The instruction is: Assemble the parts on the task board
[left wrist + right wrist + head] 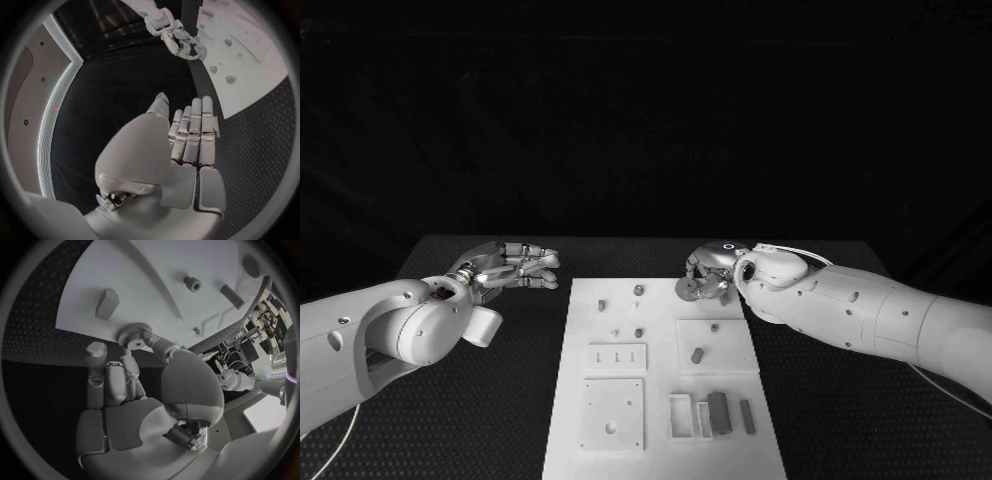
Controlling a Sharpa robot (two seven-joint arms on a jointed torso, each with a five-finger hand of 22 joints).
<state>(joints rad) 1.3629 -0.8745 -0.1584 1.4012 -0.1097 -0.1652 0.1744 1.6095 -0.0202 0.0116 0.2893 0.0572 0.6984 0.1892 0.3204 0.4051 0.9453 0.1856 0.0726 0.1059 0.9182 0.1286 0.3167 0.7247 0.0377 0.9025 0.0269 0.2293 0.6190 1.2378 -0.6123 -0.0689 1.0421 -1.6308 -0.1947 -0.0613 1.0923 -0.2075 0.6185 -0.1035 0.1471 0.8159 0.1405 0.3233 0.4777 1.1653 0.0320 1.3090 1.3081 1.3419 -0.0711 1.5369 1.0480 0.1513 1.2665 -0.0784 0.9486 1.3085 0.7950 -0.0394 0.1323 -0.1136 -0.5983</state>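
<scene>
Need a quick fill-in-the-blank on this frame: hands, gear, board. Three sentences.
1. The gear is held by the robot's ____ hand.
2. The left hand holds ____.
3. The left hand hovers over the black table, beside the white task ____.

Missing words: right; nothing; board

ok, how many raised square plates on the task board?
3 plates: one near left, one just beyond it, one mid-right carrying two small dark parts. The right hand, holding a gear, may hide more.
</scene>
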